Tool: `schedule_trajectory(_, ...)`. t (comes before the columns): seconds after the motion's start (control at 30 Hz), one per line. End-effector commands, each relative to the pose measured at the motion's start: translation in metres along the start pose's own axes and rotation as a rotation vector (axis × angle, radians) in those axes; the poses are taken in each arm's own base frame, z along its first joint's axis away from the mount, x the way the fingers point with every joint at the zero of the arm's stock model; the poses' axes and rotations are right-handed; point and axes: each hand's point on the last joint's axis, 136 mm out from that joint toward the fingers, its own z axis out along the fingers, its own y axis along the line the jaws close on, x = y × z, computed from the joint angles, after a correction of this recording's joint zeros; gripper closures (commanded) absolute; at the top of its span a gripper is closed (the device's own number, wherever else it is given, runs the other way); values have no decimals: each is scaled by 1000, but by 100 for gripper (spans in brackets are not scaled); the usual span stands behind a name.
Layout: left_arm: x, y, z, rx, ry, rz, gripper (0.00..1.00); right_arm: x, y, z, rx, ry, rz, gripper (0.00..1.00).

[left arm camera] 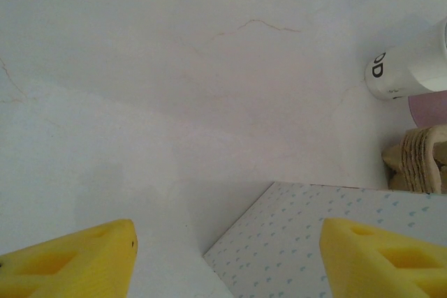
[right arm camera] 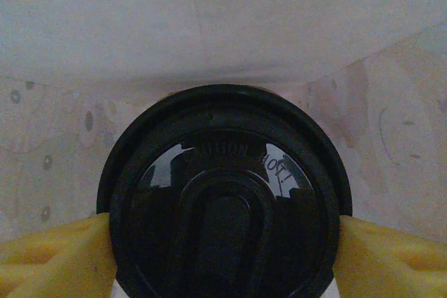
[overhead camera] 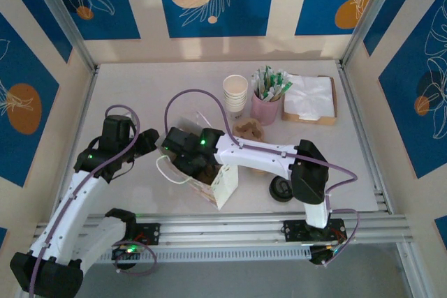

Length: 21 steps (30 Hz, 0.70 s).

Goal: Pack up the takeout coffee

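The right gripper point(right arm camera: 223, 222) sits in the mouth of the paper bag point(overhead camera: 223, 185), which stands near the front edge of the counter point(overhead camera: 140, 88) between the two arms. Its yellow fingers point(right arm camera: 49, 256) lie against opposite sides of the black lid of the takeout coffee point(right arm camera: 223, 172). We cannot tell whether they clamp the lid or merely flank it. The takeout coffee is inside the bag, lid facing up, with the bag's patterned walls around it.

The left gripper point(left arm camera: 227, 235) is open, with nothing between its fingers, and is held over the counter just beside the bag's left side.

Behind the bag we find a brown cup carrier point(overhead camera: 248, 130), a stack of lidless cups point(overhead camera: 235, 92) and a pink holder point(overhead camera: 265, 108) of sachets. A loose black lid point(overhead camera: 281, 188) lies on the counter to the right of the bag.
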Motion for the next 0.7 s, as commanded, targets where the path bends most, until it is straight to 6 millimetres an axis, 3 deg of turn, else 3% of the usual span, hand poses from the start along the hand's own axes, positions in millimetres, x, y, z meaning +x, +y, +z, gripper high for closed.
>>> schedule_trajectory(0.0,0,-5,-2,22,4,-10,30,-16,-2,-27,-6,-64,16,21)
schedule_trajectory(0.3,3,-4,0,22,12,-14,30,-30,-7,-59,2,-130,15,14)
schedule_trajectory(0.43,3,-3,-1,20,8,-13,30,-34,-11,-74,0,-156,30,3)
schedule_trajectory(0.67,3,-3,0,17,6,-12,30,-51,-14,-124,-36,-258,56,5)
